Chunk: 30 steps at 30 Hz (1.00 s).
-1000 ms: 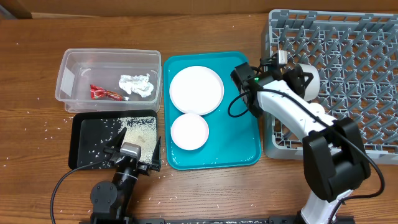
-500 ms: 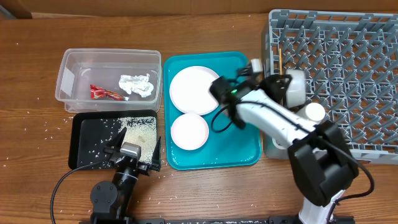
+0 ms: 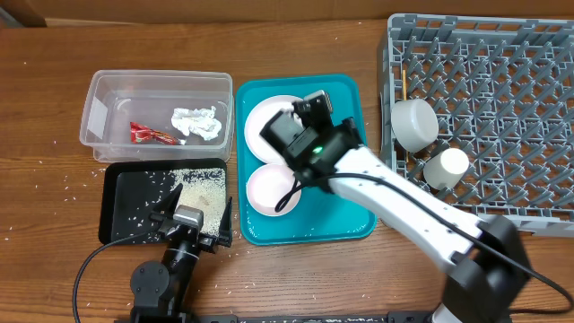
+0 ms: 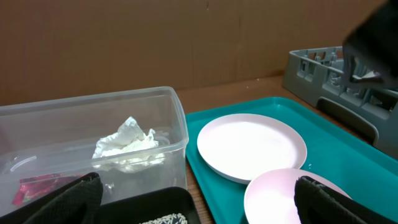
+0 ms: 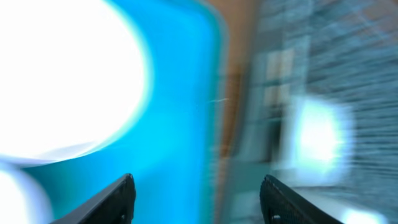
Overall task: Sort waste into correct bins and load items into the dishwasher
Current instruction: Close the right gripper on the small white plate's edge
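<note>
Right wrist view, blurred: right tool (image 5: 198, 182) part open, empty, above teal tray (image 5: 180, 93) and larger plate (image 5: 62, 68).

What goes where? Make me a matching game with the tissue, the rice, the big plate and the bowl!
Things:
1. tissue wad
2. rice grains
3. larger plate
4. bowl

Places:
A. in the grey dish rack
B. in the clear tub
C. on the teal tray
D. in the black tray

Pairs: 1-B, 2-D, 3-C, 4-A
</note>
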{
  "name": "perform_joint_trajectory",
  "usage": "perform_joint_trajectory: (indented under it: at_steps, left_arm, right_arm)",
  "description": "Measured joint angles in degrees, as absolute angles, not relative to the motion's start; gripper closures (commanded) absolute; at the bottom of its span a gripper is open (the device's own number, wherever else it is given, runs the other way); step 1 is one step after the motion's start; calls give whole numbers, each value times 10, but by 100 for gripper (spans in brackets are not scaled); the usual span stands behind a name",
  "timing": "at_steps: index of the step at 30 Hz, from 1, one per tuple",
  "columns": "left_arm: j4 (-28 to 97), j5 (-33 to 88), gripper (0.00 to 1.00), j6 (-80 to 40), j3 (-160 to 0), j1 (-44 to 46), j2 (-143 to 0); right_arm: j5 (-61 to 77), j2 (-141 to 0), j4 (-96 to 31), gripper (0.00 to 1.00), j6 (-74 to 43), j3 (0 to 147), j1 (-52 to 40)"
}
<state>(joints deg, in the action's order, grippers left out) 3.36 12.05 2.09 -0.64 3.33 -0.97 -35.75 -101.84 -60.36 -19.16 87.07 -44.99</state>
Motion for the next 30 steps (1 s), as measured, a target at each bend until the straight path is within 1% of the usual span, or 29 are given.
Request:
perform_joint_trajectory:
  at_steps: [4, 8, 11, 18, 21, 26, 30]
  left_arm:
    - [34, 121, 0, 21, -6, 33, -10]
    - [34, 121, 0, 21, -6, 33, -10]
    - [34, 121, 0, 21, -6, 33, -10]
    - [34, 121, 0, 21, -6, 33, -10]
    - [34, 121, 0, 21, -6, 33, -10]
    - [34, 120, 0, 21, -6, 33, -10]
    - [34, 121, 0, 21, -6, 33, -10]
  right_arm:
    - [-170, -1004, -592, 35, -200, 874, -425]
    - [-61, -1018, -576, 47, -236, 854, -408]
    - [1, -1039, -545, 48, -258, 832, -402]
    - [58, -1074, -531, 53, -314, 794, -402]
    - [66, -1074, -513, 67, -330, 774, -402]
    - [73, -1074, -480, 69, -355, 732, -402]
    - [74, -1074, -475, 82, -368, 724, -402]
